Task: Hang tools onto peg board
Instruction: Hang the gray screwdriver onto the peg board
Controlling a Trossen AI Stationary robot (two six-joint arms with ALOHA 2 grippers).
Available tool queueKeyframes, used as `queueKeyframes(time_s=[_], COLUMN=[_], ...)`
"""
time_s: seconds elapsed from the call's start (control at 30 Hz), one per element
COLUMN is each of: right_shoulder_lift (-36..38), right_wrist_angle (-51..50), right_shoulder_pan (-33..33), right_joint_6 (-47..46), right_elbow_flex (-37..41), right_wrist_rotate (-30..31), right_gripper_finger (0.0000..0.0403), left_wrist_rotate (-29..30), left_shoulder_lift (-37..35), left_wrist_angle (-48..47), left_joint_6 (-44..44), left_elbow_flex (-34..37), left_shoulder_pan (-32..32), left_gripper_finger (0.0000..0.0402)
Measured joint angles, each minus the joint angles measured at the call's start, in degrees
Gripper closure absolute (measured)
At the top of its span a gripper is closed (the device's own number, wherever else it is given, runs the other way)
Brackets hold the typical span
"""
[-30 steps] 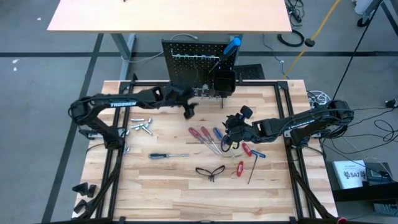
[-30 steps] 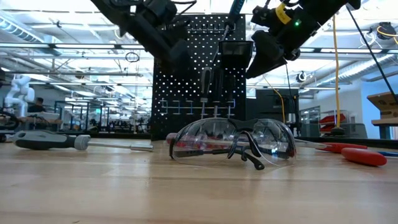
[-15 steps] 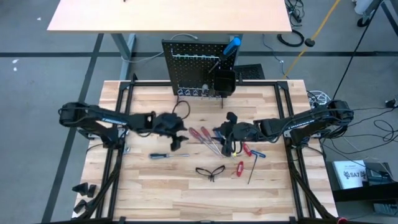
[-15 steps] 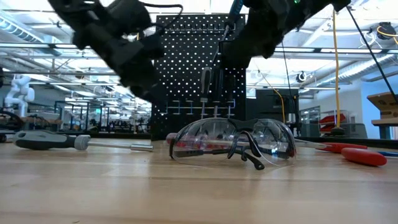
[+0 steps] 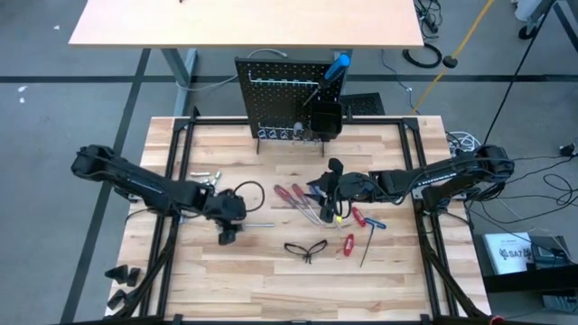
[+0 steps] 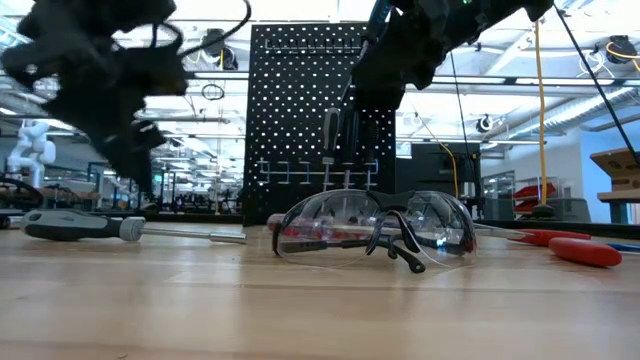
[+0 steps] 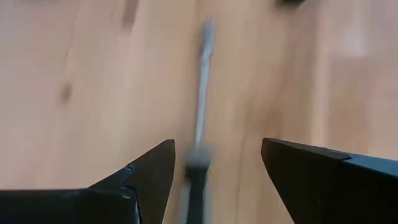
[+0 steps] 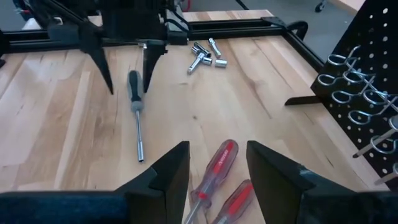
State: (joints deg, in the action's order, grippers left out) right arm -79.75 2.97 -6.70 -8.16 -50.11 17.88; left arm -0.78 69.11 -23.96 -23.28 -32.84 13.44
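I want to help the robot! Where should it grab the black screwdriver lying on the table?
Grab the black screwdriver by its thick handle, coming straight down. It lies flat, and the handle is fatter than the thin shaft. The open left gripper hovers right over that end.

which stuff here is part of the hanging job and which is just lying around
Part of the job:
peg board
black-handled screwdriver, under the open left gripper
red-handled screwdrivers, by the open right gripper
blue-handled hex key
silver metal pieces

Just lying about:
glasses
second table behind
cables on the floor
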Motion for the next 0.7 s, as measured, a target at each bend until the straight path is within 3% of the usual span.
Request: queueKeyframes(time_s=[0.13, 0.5, 0.6, 0.7], right_shoulder_lift=[-1.63, -11.20, -11.51, -10.99], right_wrist_angle=[1.70, 6.31, 6.58, 6.34], right_shoulder_pan=[-0.01, -0.02, -0.02, -0.04], right_joint_6=[-0.51, -0.57, -0.59, -0.59], right_elbow_flex=[0.00, 0.00, 0.00, 0.00], right_wrist_rotate=[-0.01, -0.03, -0.05, -0.03], right_gripper_finger=[0.0250, 0.0250, 0.0250, 0.0250], left_wrist_rotate=[4.22, 4.99, 5.08, 5.07], left_shoulder_lift=[1.66, 9.96, 11.55, 11.71], left_wrist_angle=[-8.37, -6.98, -6.95, -6.75], left_joint_6=[-4.77, -4.79, -4.72, -4.43], left_elbow_flex=[0.00, -0.23, -0.35, -0.41], left_shoulder_pan=[2.15, 4.52, 4.95, 5.11], left_gripper_finger=[0.0155, 0.0158, 0.0184, 0.0245])
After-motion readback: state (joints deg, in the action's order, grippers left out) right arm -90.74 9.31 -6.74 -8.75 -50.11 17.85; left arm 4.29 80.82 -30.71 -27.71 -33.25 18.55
